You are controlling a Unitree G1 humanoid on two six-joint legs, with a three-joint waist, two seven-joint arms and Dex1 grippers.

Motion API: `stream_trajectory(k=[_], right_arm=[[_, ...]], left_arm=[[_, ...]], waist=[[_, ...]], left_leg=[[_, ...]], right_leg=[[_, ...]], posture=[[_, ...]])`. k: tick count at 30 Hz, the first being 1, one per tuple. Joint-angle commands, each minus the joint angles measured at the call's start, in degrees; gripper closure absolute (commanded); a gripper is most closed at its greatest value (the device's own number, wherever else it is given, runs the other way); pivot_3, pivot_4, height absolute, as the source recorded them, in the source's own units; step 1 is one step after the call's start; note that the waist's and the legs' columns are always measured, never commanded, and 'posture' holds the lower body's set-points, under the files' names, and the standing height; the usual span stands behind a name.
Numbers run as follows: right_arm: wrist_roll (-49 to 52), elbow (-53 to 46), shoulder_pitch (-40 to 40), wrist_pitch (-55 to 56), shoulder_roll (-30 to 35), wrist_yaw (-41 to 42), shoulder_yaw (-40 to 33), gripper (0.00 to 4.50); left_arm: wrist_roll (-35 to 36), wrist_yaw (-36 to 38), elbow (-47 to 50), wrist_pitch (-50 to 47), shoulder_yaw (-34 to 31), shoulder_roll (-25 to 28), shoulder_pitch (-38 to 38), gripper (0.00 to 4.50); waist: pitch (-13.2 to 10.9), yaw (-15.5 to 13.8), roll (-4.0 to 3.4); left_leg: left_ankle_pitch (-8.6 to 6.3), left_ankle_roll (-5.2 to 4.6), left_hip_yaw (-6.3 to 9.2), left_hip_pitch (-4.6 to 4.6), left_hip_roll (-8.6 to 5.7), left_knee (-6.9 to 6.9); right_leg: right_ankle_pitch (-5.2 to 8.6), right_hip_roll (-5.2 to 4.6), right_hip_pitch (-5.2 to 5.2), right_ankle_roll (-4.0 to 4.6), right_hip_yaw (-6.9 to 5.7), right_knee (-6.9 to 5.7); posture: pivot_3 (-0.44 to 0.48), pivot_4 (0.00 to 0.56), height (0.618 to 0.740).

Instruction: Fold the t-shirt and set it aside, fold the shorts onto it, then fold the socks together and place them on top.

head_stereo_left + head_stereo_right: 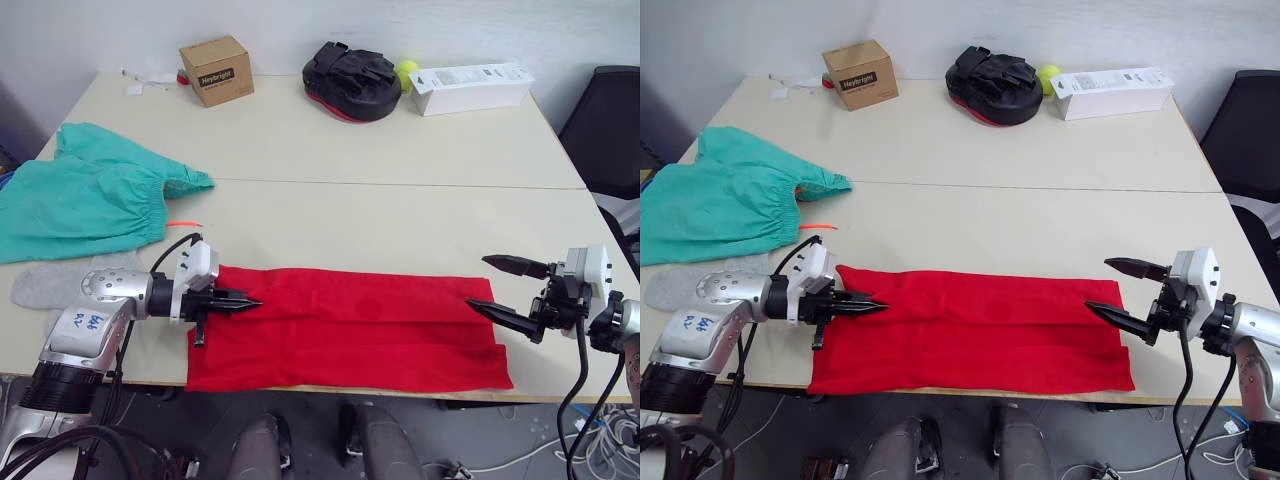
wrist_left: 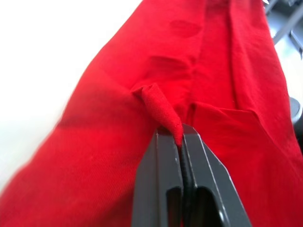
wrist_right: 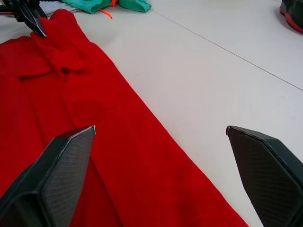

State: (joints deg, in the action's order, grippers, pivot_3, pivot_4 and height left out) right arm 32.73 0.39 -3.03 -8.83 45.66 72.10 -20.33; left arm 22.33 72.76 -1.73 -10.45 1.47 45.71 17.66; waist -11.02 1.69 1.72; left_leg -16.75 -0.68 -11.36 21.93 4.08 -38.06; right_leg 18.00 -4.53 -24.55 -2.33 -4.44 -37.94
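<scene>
Left wrist view: left tool [image 2: 182, 137] clamped on t-shirt [image 1: 360, 325] fold; right wrist view: right tool [image 1: 505, 287] spread wide apart.

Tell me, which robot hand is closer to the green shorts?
Left. The left gripper pinches the t-shirt just below the shorts; the right gripper is at the shirt's far end.

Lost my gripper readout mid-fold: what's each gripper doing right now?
Left gripper: shut, pinching a fold of the t-shirt.
Right gripper: open, holding nothing, at the shirt's other end.
</scene>
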Motion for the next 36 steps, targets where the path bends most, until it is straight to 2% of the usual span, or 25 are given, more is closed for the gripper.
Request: stream_trajectory(k=[1, 5, 13, 20, 23, 27, 35, 36], right_arm=[[0.28, 0.3, 0.75, 0.91, 0.49, 0.77, -1.14, 0.0], [0.23, 0.53, 1.27, 0.88, 0.6, 0.99, -1.22, 0.0], [0.26, 0.79, 1.48, 0.66, 0.85, 1.32, -1.18, 0.0], [-0.05, 0.9, 1.63, 0.93, 0.27, 1.05, -0.72, 0.0], [-0.12, 1.04, 1.43, 0.93, 0.17, 1.04, -0.61, 0.0], [-0.32, 1.37, 1.32, 1.2, 0.01, 1.06, -0.76, 0.0], [-0.32, 1.47, 1.77, 1.68, -0.17, 0.98, -1.0, 0.0], [-0.32, 1.49, 1.83, 1.76, -0.19, 0.97, -1.0, 0.0]], left_arm=[[-2.91, 1.61, -1.52, 11.26, -1.59, 0.03, -1.91, 4.39], [-6.52, -0.04, -4.76, 16.5, -1.22, 0.17, -3.09, 4.39], [-7.59, -0.43, -7.71, 26.73, -1.82, -0.77, -3.76, 4.39], [-4.11, -4.32, -6.34, 19.49, -3.54, -1.76, -3.12, 4.39], [-3.03, -4.53, -4.18, 16.02, -3.83, -1.61, -3.2, 3.78], [-2.44, -2.37, -2.68, 14.81, -3.29, -1.4, -3.41, 2.58], [-1.82, -0.66, -1.55, 14.03, -3.35, -1.98, -3.35, 2.58], [-1.63, -0.46, -1.41, 14.06, -3.48, -2.06, -3.52, 2.76]], waist=[[0.0, 0.04, 0.0], [0.0, -0.02, 0.0], [0.0, 0.0, 0.0], [0.0, -0.01, 0.0], [0.0, -0.03, 0.0], [0.0, -0.01, 0.0], [0.0, -0.01, 0.0], [0.0, -0.02, 0.0]], left_leg=[[-0.01, -0.01, 0.0, 0.0, 0.0, 0.0], [-0.03, -0.06, 0.0, 0.0, 0.0, 0.0], [-0.06, -0.1, 0.0, 0.0, 0.01, 0.01], [-0.06, -0.1, 0.0, 0.0, 0.01, 0.01], [-0.06, -0.1, 0.0, 0.0, 0.01, 0.01], [-0.06, -0.09, -0.01, 0.01, 0.01, 0.01], [-0.05, -0.08, -0.02, 0.01, 0.01, 0.01], [-0.05, -0.08, -0.02, 0.01, 0.01, 0.01]], right_leg=[[0.0, 0.0, 0.0, 0.0, 0.0, 0.0], [0.0, 0.0, 0.0, 0.0, 0.0, 0.02], [0.0, 0.0, 0.0, 0.0, -0.02, 0.02], [0.0, 0.0, 0.0, -0.01, -0.02, 0.01], [-0.01, 0.0, 0.01, -0.01, -0.03, 0.01], [-0.01, 0.01, 0.01, -0.01, -0.03, 0.02], [-0.01, 0.02, 0.0, -0.01, -0.03, 0.02], [-0.01, 0.02, 0.0, -0.01, -0.03, 0.02]], posture=[[0.0, 0.15, 0.74], [0.0, 0.15, 0.74], [0.0, 0.15, 0.74], [0.0, 0.15, 0.74], [0.0, 0.15, 0.74], [0.0, 0.15, 0.74], [0.0, 0.15, 0.74], [0.0, 0.15, 0.74]])
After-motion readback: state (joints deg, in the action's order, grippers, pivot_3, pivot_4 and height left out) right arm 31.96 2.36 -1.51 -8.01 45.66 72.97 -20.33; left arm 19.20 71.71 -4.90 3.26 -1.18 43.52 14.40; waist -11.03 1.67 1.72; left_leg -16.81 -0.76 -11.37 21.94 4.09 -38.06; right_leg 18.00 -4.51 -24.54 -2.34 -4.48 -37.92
